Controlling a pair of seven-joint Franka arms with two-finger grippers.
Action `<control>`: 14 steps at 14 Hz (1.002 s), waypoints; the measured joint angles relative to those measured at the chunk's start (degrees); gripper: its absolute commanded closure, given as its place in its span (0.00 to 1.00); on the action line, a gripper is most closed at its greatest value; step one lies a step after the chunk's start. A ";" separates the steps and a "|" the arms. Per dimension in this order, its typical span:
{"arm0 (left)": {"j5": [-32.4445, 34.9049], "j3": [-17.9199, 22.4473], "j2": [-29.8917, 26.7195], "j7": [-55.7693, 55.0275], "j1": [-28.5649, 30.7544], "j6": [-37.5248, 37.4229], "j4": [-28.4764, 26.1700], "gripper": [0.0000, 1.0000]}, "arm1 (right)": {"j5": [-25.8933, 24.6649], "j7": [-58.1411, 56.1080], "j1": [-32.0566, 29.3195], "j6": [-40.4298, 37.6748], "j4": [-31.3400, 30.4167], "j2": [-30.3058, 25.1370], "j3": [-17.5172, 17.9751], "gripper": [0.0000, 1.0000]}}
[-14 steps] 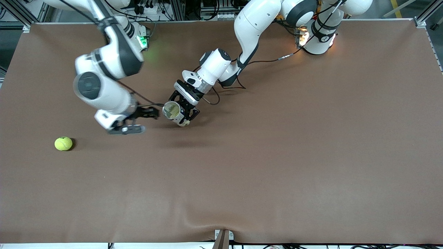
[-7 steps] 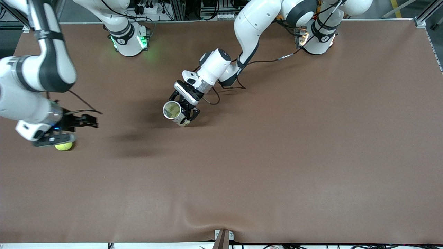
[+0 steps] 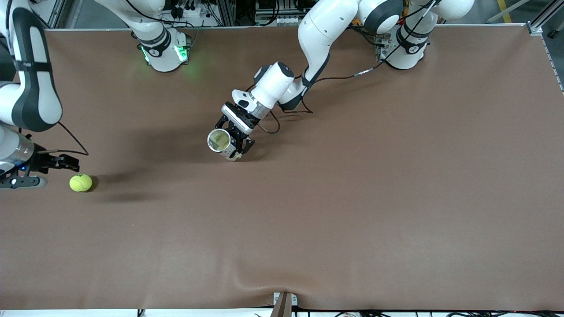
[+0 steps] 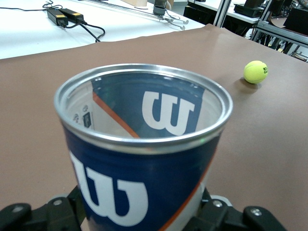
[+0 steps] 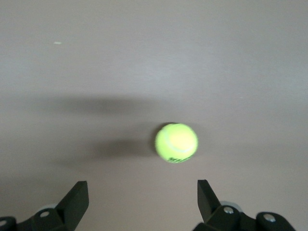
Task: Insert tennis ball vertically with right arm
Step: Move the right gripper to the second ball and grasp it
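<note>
A yellow-green tennis ball (image 3: 81, 182) lies on the brown table near the right arm's end; it also shows as the ball (image 5: 176, 143) and the ball (image 4: 255, 72). My right gripper (image 3: 69, 163) hovers just beside it, open, with nothing between its fingers (image 5: 77, 201). In the right wrist view the right gripper (image 5: 142, 199) sits a little short of the ball. Near the table's middle, my left gripper (image 3: 232, 141) is shut on a blue and white tennis ball can (image 3: 219, 141). The can (image 4: 144, 144) has its open silver mouth tilted up, and it looks empty inside.
The brown mat (image 3: 352, 198) covers the whole table. A cable (image 3: 343, 77) trails from the left arm's base end toward its wrist. The right arm's base (image 3: 161, 48) glows green at the table's robot-side edge.
The right arm has swung from beside the can to the right arm's end of the table, passing over the ball and still moving beside it. The left gripper and the can have stayed put.
</note>
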 measured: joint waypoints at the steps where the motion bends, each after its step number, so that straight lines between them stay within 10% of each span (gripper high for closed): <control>1: 0.00 0.00 0.00 0.00 0.00 0.00 0.01 0.15 | -0.03 -0.89 -1.19 1.86 0.69 2.01 -0.13 0.00; 14: 0.00 -0.01 0.04 -0.05 0.00 0.00 -0.17 0.13 | -0.07 -5.41 -4.40 15.71 3.19 16.51 -0.90 0.00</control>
